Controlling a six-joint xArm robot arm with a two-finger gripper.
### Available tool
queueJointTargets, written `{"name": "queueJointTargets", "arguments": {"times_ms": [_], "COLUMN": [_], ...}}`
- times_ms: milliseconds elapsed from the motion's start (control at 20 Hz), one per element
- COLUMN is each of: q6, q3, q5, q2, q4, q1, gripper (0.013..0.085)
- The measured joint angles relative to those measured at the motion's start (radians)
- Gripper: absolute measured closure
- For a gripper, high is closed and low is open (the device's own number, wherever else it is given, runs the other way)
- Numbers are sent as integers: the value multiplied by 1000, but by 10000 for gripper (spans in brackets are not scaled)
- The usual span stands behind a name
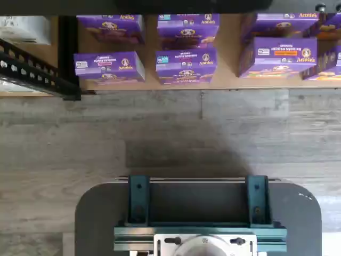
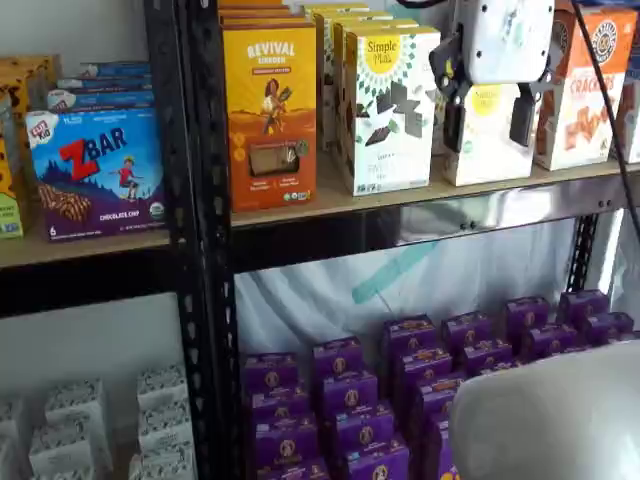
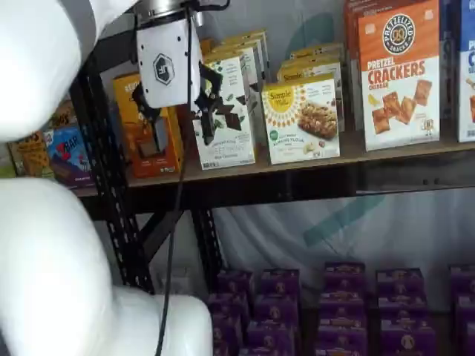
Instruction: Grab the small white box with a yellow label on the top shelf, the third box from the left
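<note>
The small white box point(image 3: 300, 119) with a yellow sunburst and a cookie picture stands on the top shelf point(image 3: 349, 152); in a shelf view it point(image 2: 490, 165) shows partly behind my fingers, above the shiny front rail point(image 2: 480, 212). My gripper point(image 2: 488, 125) hangs in front of the shelf at the box's height, open, with a plain gap between its two black fingers and nothing in them. It is apart from the box. In a shelf view the gripper point(image 3: 176, 115) shows before the taller boxes. The wrist view does not show the fingers.
A taller white box with chocolate squares point(image 2: 385, 105) stands left of the small box and an orange crackers box point(image 3: 397, 74) right of it. An orange-yellow box point(image 2: 270, 110) is further left. Purple boxes point(image 1: 186, 65) fill the level below. A black rack post point(image 2: 200, 250) stands left.
</note>
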Motion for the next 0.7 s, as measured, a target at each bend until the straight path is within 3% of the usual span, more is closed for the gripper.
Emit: {"name": "queueJointTargets", "arguments": {"times_ms": [450, 700], "q6": [12, -27], "q3": [30, 57], "q5": [-56, -124], "q2": [-27, -20], "q4": [-40, -58], "q1": [28, -9], "gripper": [130, 130]}}
